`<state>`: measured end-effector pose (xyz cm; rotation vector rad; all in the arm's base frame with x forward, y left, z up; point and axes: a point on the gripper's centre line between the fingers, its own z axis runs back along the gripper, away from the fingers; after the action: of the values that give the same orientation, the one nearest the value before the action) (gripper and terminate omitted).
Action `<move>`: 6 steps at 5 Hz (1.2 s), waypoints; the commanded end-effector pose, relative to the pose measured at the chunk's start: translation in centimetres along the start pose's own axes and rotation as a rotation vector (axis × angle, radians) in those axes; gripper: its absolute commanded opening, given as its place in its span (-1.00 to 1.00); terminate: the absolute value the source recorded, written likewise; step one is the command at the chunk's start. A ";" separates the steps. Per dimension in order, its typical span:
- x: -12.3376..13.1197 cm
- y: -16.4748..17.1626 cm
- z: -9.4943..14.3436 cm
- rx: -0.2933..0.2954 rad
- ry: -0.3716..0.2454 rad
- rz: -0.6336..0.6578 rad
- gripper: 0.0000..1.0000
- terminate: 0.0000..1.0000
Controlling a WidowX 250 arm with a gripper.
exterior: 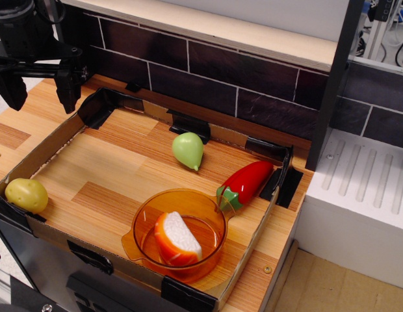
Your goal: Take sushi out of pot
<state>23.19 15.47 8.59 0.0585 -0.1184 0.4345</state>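
The sushi (177,238), a white rice wedge wrapped in orange, lies inside the pot (144,221), a round transparent orange pot at the front right of the wooden tray. My gripper (40,91) hangs at the far left back corner, well above and away from the pot. Its two black fingers (67,91) point down with a wide gap between them, open and empty.
A green pear-shaped toy (188,150) lies mid-tray behind the pot. A red pepper (245,184) lies right next to the pot's right rim. A yellow potato (26,194) sits at the front left corner. A low cardboard wall (58,140) rims the tray; a dark tiled wall (240,84) stands behind.
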 end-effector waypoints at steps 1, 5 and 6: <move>0.0 0.0 0.0 0.000 0.000 0.000 1.00 -1.00; -6.5 -10.9 4.6 -0.124 0.085 0.193 1.00 -1.00; -7.6 -12.0 2.8 -0.113 0.098 0.362 1.00 -1.00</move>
<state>20.27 0.97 9.00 -0.0912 -0.0303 0.7975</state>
